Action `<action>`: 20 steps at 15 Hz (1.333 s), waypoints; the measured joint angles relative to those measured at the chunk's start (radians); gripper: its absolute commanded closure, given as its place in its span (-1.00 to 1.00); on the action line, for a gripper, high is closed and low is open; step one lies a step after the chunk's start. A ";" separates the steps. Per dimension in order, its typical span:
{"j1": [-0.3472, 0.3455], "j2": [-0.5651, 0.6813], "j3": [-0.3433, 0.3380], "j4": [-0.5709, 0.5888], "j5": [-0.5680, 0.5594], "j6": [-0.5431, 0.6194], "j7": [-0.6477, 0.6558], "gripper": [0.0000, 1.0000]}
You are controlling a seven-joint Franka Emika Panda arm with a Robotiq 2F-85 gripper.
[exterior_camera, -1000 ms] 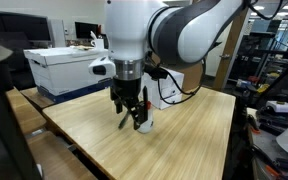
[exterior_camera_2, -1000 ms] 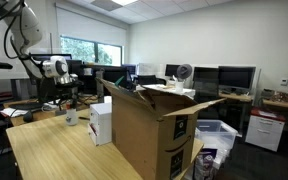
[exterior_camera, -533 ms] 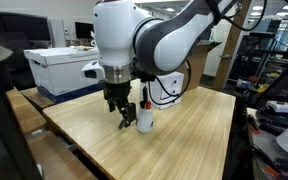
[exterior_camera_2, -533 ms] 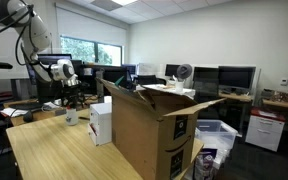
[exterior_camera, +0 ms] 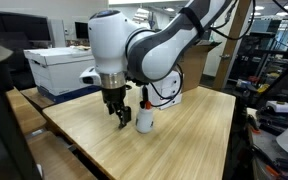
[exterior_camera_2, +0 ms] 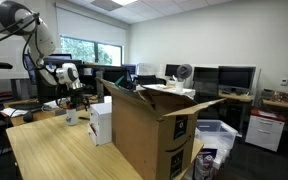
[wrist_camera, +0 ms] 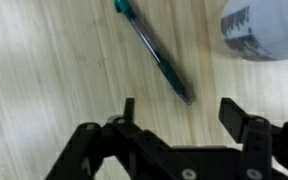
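The gripper [exterior_camera: 117, 116] is now hanging beside the white cup [exterior_camera: 144, 121], having slid away from it across the wooden table [exterior_camera: 189, 135] over the last second. Its jaws are standing open, gripping nothing. What is sitting inside the cup cannot be told. In the wrist view a slim teal pen [wrist_camera: 154, 52] is lying slanted on the wood just ahead of the fingertips, near the cup.
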 measured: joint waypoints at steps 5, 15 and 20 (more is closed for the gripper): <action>0.006 0.023 -0.001 0.017 -0.021 -0.007 0.000 0.39; 0.020 0.032 -0.007 0.018 -0.106 -0.029 0.001 -0.18; 0.026 0.039 -0.007 0.018 -0.124 -0.034 0.001 0.31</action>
